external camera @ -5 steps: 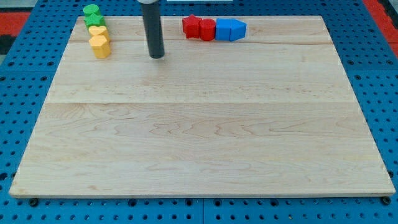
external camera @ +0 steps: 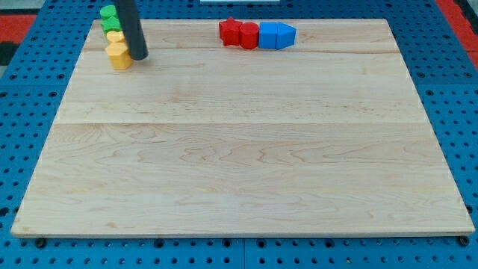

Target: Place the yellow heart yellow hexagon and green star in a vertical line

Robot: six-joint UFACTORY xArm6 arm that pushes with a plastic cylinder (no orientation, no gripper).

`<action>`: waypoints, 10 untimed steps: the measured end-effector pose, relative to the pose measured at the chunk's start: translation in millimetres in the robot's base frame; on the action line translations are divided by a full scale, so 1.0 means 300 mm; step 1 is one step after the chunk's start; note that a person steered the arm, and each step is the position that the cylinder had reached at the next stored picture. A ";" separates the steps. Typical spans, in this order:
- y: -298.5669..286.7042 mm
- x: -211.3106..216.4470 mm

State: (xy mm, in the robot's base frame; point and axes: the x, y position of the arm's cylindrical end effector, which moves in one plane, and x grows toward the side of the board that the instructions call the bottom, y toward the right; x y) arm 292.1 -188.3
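Observation:
At the view's top left, four blocks stand in a column on the wooden board. A round green block and a green star are at the top, a yellow heart is in the middle, partly hidden by the rod, and a yellow hexagon is at the bottom. My tip rests on the board just right of the yellow hexagon, touching or nearly touching it. The rod covers the right side of the green star and yellow heart.
Two red blocks and two blue blocks sit in a row at the view's top, right of centre. The board lies on a blue pegboard.
My tip has moved left from mid-board at the top to beside the yellow hexagon. The hexagon looks shifted slightly left. The red and blue blocks have not moved.

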 end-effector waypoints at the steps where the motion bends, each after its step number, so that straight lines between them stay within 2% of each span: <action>1: -0.071 0.003; 3: 0.033 -0.019; 5: -0.041 -0.108; 9: -0.040 -0.125; 10: -0.014 -0.205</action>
State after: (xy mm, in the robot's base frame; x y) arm 230.6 -192.3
